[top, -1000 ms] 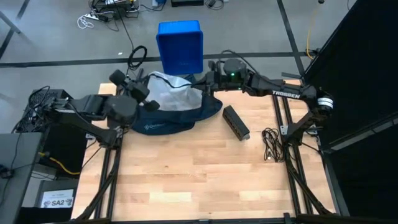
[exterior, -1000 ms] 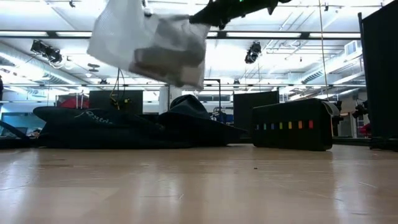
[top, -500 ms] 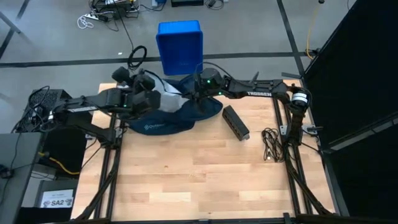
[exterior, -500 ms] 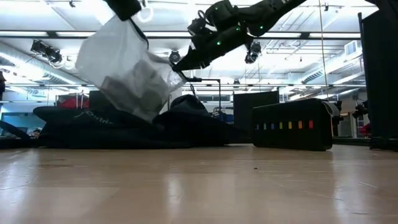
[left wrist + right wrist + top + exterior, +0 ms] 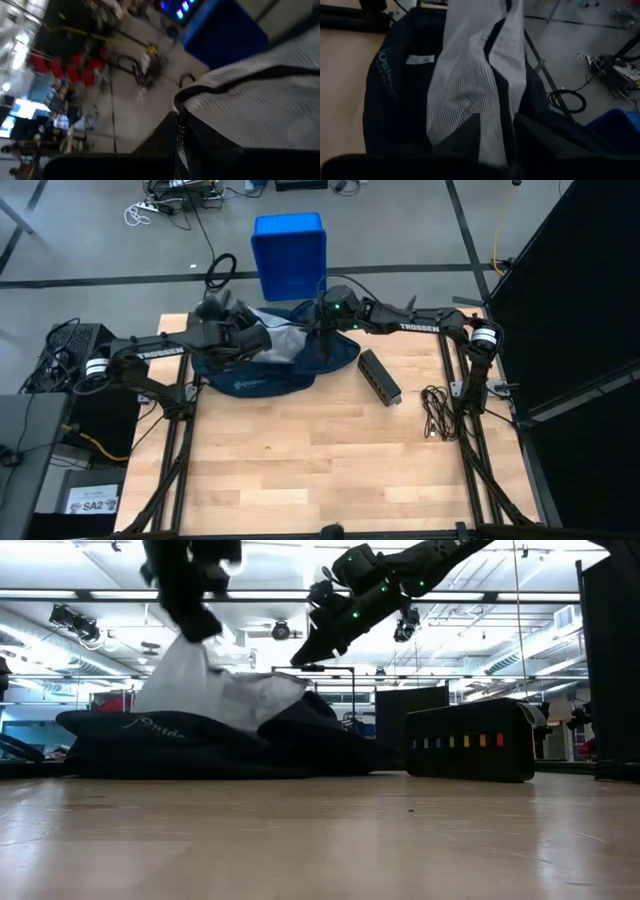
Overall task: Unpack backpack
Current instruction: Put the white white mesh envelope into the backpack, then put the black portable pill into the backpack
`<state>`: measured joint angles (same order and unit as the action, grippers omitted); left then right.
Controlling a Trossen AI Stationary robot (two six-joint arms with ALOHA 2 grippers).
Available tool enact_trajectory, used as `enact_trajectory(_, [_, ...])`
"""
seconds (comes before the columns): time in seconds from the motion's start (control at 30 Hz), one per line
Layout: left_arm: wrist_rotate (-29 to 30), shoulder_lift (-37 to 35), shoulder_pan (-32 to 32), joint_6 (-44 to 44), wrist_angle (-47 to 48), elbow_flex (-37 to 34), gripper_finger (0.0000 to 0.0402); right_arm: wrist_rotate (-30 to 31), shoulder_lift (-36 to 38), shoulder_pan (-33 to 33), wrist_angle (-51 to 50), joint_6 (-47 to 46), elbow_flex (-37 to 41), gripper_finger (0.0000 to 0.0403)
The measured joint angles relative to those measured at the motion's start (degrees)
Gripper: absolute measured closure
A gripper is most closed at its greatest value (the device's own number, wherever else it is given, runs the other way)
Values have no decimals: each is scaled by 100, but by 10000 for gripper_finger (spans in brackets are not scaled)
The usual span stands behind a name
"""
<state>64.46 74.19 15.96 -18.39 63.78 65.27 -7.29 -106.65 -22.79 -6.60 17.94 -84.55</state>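
Backpack: the big soft dark navy fabric backpack lies flat at the back edge of the pale wooden counter, a little toward the left side.
White bag: a thin white mesh bag sits half out of the top of the backpack, crumpled over the navy cloth.
Left claw: the left claw is shut tight on the white mesh bag and holds it up by 1 end, above the back of the backpack.
Right claw: the right claw hangs just over the backpack, close to the other end of the white mesh bag. It is slightly open and still opening.
Other things: a long black box with small coloured marks lies right of the backpack, a tangle of black cable lies near the right edge, and a bright blue plastic bin stands on the floor behind the counter.
Step, as I judge it: putting the white mesh bag into the backpack.
What could go wrong: the mesh could catch on the backpack opening, so a push would shove the whole backpack along or off the back edge. With only 1 sure grip, the mesh could slip and fall outside. The 2 claws are close together and could bump.
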Motion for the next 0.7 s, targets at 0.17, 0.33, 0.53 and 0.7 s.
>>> enact_trajectory(0.17, [-467,0,261,-177,-174,-612,400,2,0,-24,-92,21,0,240])
enact_trajectory(0.33, [-900,-10,315,37,-162,-695,364,22,57,4,-123,28,0,194])
enact_trajectory(0.53, [-892,-155,315,389,-33,-356,268,71,537,107,-303,140,2,171])
enact_trajectory(0.7, [-955,-512,198,461,15,160,212,197,1062,217,-800,140,2,167])
